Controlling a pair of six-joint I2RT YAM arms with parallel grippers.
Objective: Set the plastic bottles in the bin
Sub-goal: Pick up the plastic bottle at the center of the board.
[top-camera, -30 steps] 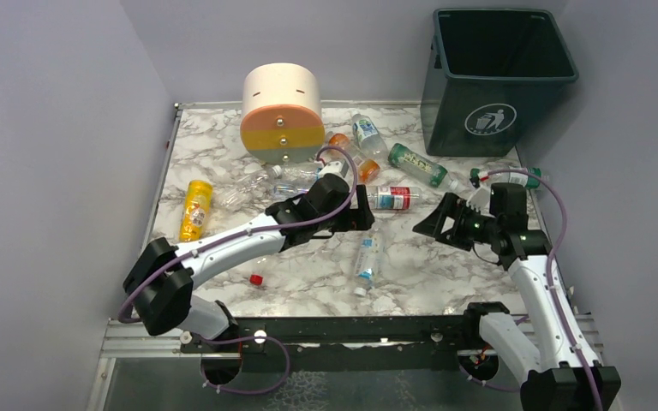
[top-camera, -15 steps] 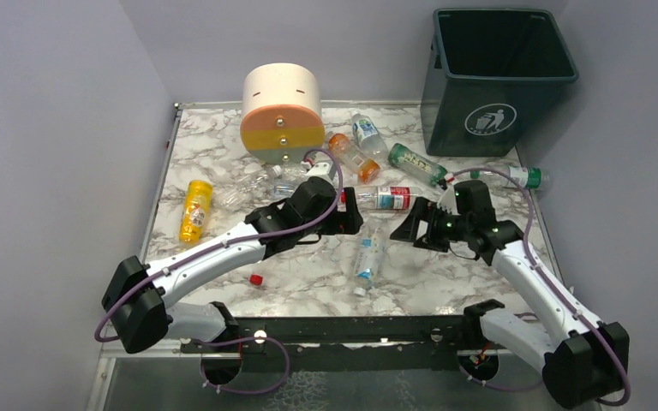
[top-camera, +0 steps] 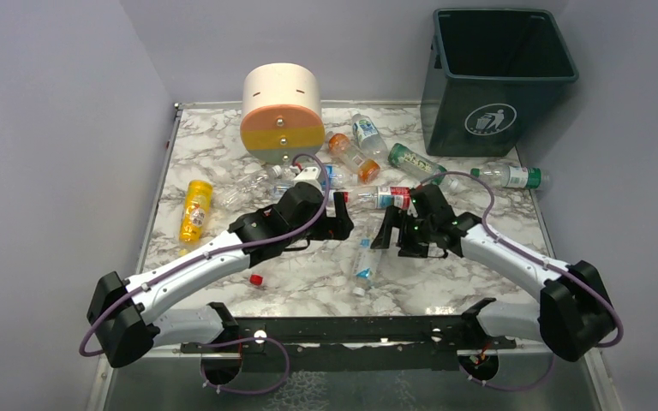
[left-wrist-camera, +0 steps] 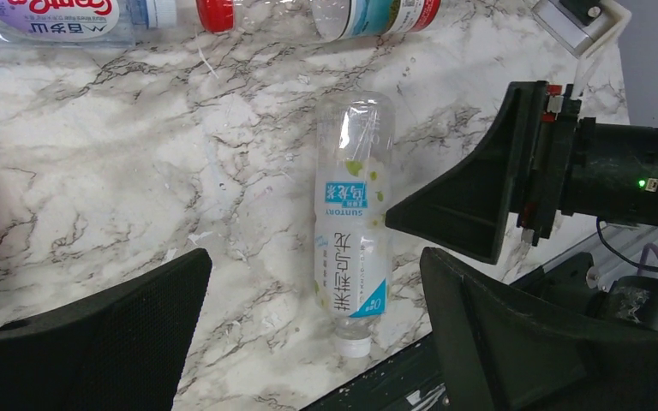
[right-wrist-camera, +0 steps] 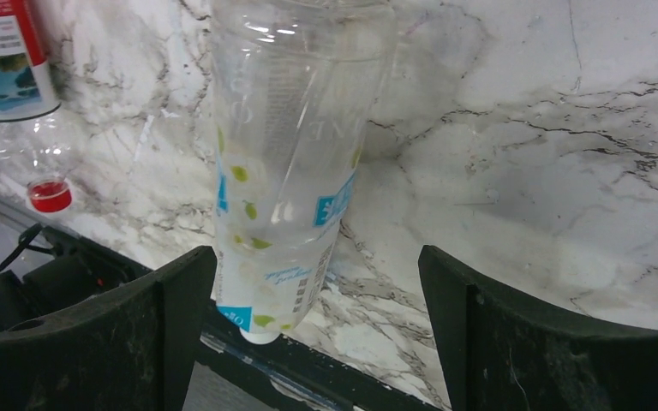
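Both your grippers are open and empty. The left gripper [top-camera: 345, 216] has its jaws spread as wide as they go and touches no bottle. In its wrist view the clear bottle with the blue-and-white label [left-wrist-camera: 349, 248] lies flat on the marble table [top-camera: 445, 274] beyond the gap between the two fingers, white cap toward the near edge.

The right gripper [top-camera: 385, 231] is also open wide and grips nothing. It faces the same bottle [top-camera: 366, 255] from the right, and in the left wrist view one of its fingertips [left-wrist-camera: 394, 218] sits just beside the bottle's side; I can't tell whether it touches. In the right wrist view the bottle [right-wrist-camera: 287, 154] lies ahead of the jaws, toward the left finger.

The rest of the bottles lie on the table:
- Red-label bottle [top-camera: 385, 199] just behind both grippers
- Orange bottle [top-camera: 351, 157] and green-label bottle [top-camera: 415, 163] further back
- Yellow bottle [top-camera: 195, 208] at the left edge
- One more bottle [top-camera: 510, 177] in front of the bin

The bin [top-camera: 480, 120] stands upright at the back right corner, well apart from both grippers.
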